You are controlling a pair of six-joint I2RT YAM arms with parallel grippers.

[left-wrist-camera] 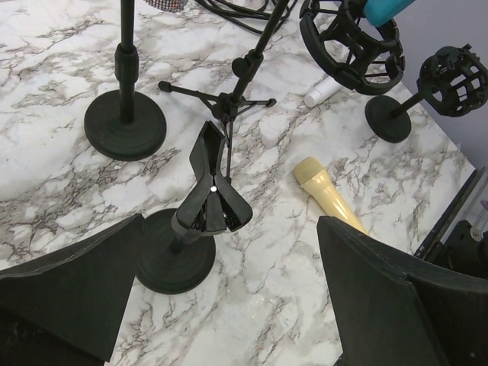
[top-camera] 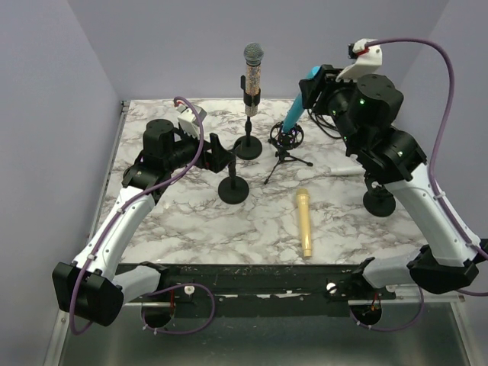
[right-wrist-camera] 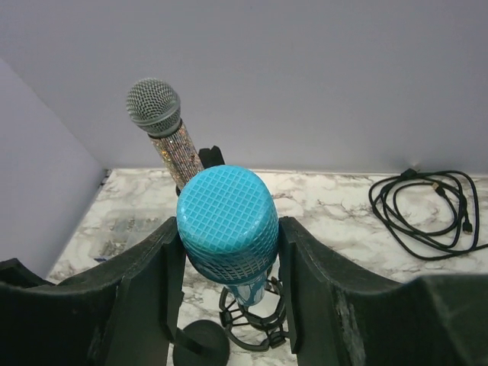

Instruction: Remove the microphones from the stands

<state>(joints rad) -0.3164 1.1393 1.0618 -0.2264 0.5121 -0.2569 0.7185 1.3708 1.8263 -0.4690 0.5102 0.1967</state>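
A blue microphone (top-camera: 296,109) leans up out of the black shock mount (top-camera: 286,137) of a small tripod stand. My right gripper (top-camera: 313,80) is shut on its mesh head (right-wrist-camera: 227,217), with a finger (right-wrist-camera: 152,282) pressed against each side. The microphone's lower body still sits inside the shock mount (right-wrist-camera: 252,320). My left gripper (left-wrist-camera: 229,305) hangs open over the marble, just left of an empty clip stand (left-wrist-camera: 210,191), holding nothing.
A glitter microphone (top-camera: 252,72) stands upright in a straight stand (top-camera: 248,145) at the back. A gold microphone (top-camera: 305,221) lies on the table (top-camera: 191,229). Another shock-mount stand (left-wrist-camera: 450,80) sits at the right, near a white marker (top-camera: 347,169). A coiled cable (right-wrist-camera: 427,210) lies at the back.
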